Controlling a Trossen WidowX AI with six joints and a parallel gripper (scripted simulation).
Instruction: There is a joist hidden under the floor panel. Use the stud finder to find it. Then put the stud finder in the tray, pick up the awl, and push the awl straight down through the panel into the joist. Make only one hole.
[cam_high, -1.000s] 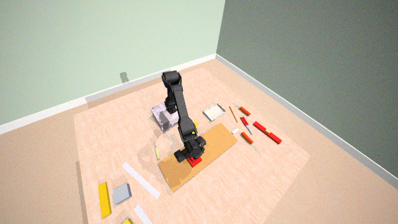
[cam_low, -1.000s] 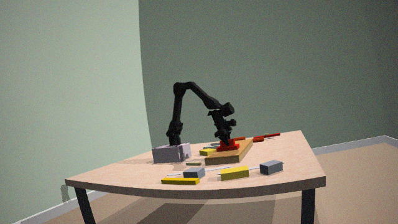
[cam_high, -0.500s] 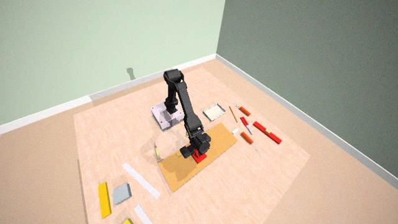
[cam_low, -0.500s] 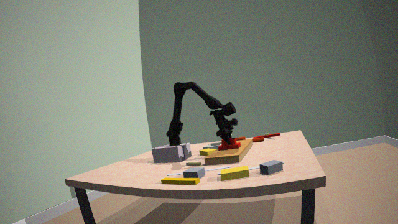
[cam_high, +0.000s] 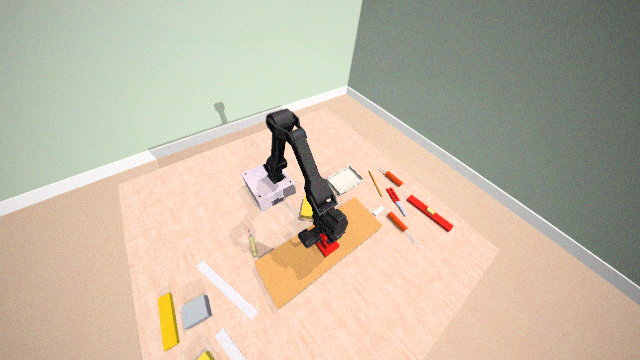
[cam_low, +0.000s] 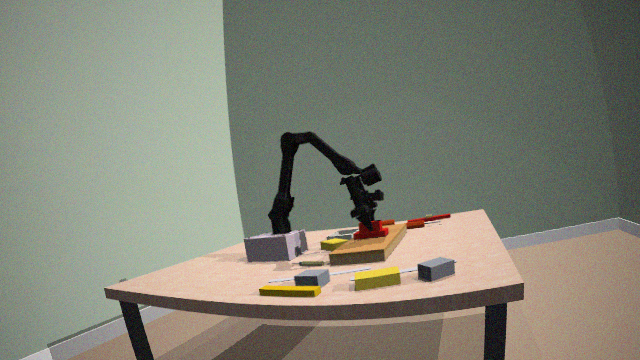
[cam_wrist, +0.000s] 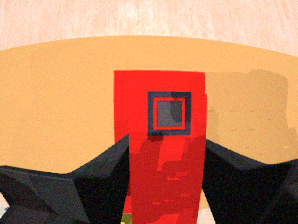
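My gripper (cam_high: 320, 239) (cam_low: 367, 223) (cam_wrist: 162, 163) is shut on the red stud finder (cam_high: 328, 246) (cam_low: 371, 231) (cam_wrist: 160, 90) and holds it flat on the orange-brown floor panel (cam_high: 295, 275) (cam_low: 370, 247) (cam_wrist: 60, 110), about midway along it. In the wrist view the stud finder's square indicator (cam_wrist: 168, 113) is grey. The empty grey tray (cam_high: 356, 173) lies behind the panel's right end. Two orange-handled pointed tools (cam_high: 394, 178) (cam_high: 398, 221) lie right of the panel; I cannot tell which is the awl.
A yellow block (cam_high: 306, 207) sits behind the panel by the arm's grey base box (cam_high: 267, 190). A red level (cam_high: 430, 212), a pencil (cam_high: 375, 183) and a red-handled tool (cam_high: 395, 199) lie at the right. White strips (cam_high: 227, 290), a yellow bar (cam_high: 168, 320) and a grey block (cam_high: 196, 311) lie front left.
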